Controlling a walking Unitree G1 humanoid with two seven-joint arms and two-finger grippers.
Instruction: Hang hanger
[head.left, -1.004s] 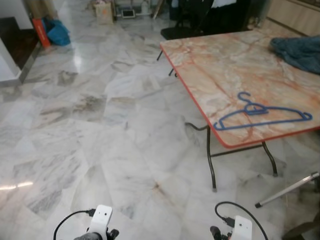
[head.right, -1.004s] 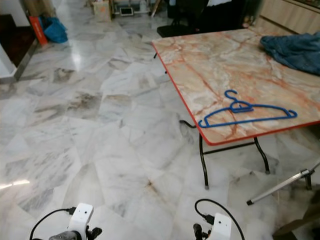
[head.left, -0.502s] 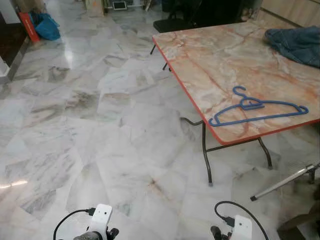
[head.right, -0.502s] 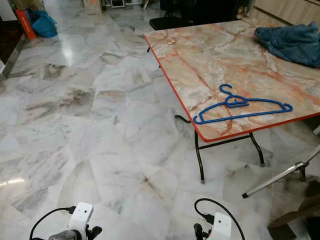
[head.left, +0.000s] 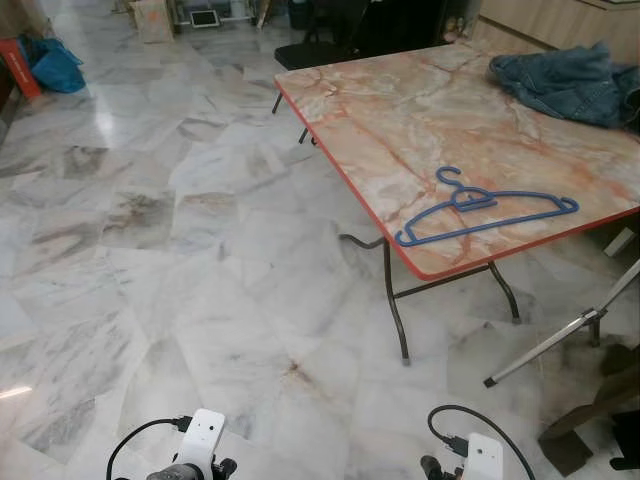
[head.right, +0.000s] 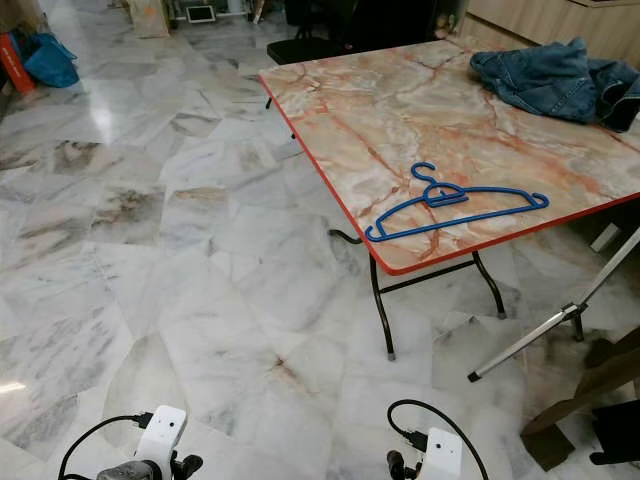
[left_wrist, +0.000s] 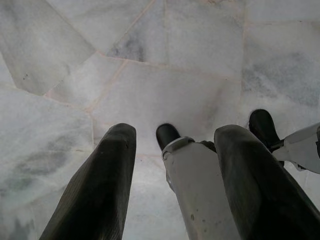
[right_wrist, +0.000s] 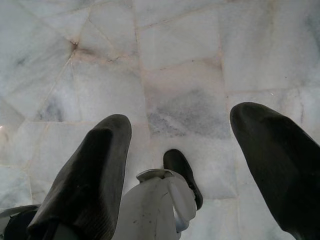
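One blue hanger (head.left: 484, 206) lay flat near the worktop's (head.left: 400, 120) near edge, on the right. Left gripper (left_wrist: 172, 165) and right gripper (right_wrist: 182, 165) hung over the floor (head.left: 180, 250), fingers spread, holding nothing.

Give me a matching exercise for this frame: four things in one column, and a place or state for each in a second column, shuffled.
Things:
1. blue hanger
2. denim garment
3. blue bag
4. left claw

Places or states:
A. on the floor, far off to the robot's left
B. open, hanging over the marble floor
C. flat near the near edge of the folding table
D. crumpled at the far right of the table

Pairs: 1-C, 2-D, 3-A, 4-B
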